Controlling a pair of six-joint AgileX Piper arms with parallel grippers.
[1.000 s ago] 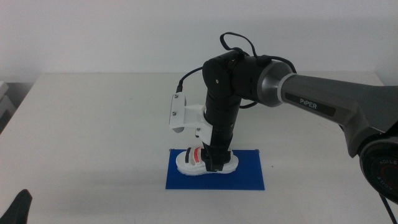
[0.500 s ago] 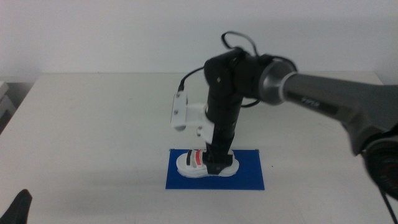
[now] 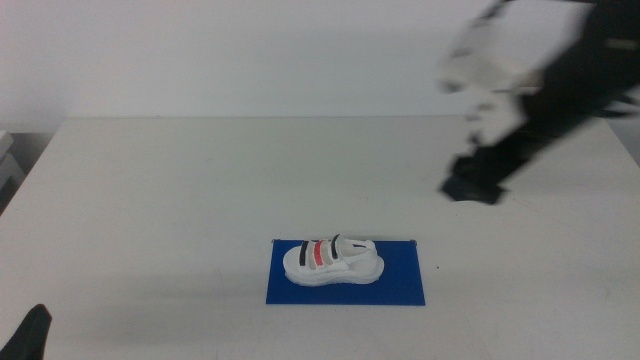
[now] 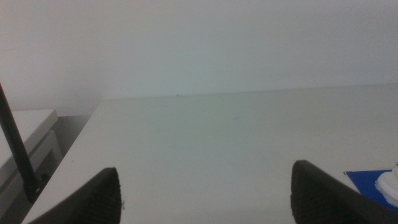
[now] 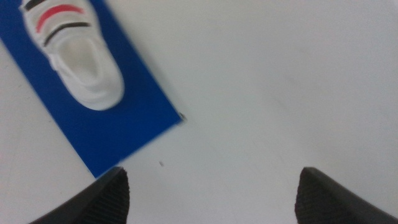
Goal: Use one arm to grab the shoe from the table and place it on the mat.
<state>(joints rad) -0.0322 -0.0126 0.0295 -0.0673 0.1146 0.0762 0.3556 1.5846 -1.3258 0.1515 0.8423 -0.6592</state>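
Note:
The white shoe [image 3: 332,260] with black and red stripes lies on its sole on the dark blue mat [image 3: 402,285], toe to the left. The right arm is blurred at the upper right, and its gripper [image 3: 475,186] hangs open and empty above the table [image 3: 180,190], well right of the shoe. In the right wrist view the open right gripper [image 5: 211,180] is over bare table, apart from the shoe [image 5: 78,59] and the mat [image 5: 124,124]. The left gripper [image 3: 30,335] waits at the bottom left corner; its wrist view shows the left gripper [image 4: 205,174] open and empty.
The mat's corner [image 4: 368,180] and the shoe's edge [image 4: 392,185] show in the left wrist view. A white wall stands behind the table's far edge. A white unit [image 4: 28,140] stands beside the table's left side.
The right gripper has let go of the shoe and swung up and to the right, away from the mat. The shoe stays on the mat. The left arm has not moved.

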